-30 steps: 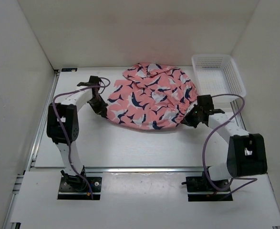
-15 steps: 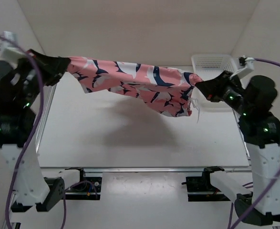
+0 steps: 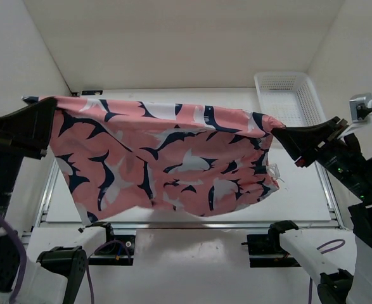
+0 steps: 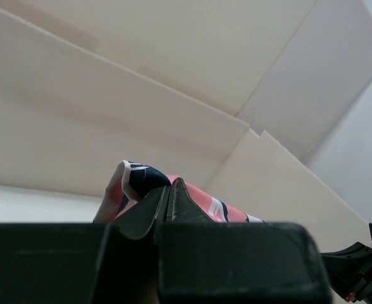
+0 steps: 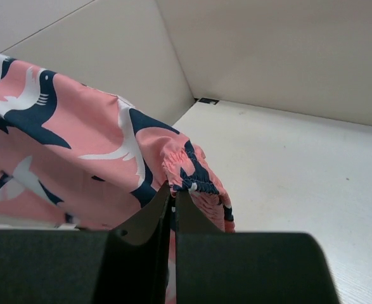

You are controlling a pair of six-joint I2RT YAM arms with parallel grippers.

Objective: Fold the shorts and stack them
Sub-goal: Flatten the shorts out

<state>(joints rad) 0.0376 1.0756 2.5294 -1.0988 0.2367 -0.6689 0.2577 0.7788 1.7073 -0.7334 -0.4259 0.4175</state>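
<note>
The salmon-pink shorts [image 3: 166,158] with navy-and-white sharks hang spread out in the air, stretched between my two raised arms. My left gripper [image 3: 51,117] is shut on their left top corner; the left wrist view shows the pinched cloth [image 4: 135,183] at the left gripper [image 4: 169,190]. My right gripper [image 3: 279,136] is shut on the gathered waistband at the right top corner; the right wrist view shows the cloth [image 5: 78,145] at the right gripper [image 5: 173,193]. A white drawstring [image 3: 275,174] dangles at the right edge.
A white mesh basket [image 3: 290,95] stands at the back right of the white table [image 3: 300,190]. White walls close in the back and both sides. The arm bases sit on the near rail [image 3: 192,225].
Both arms have lifted the shorts off the table. The cloth now hangs open and lower, covering most of the table in view.
</note>
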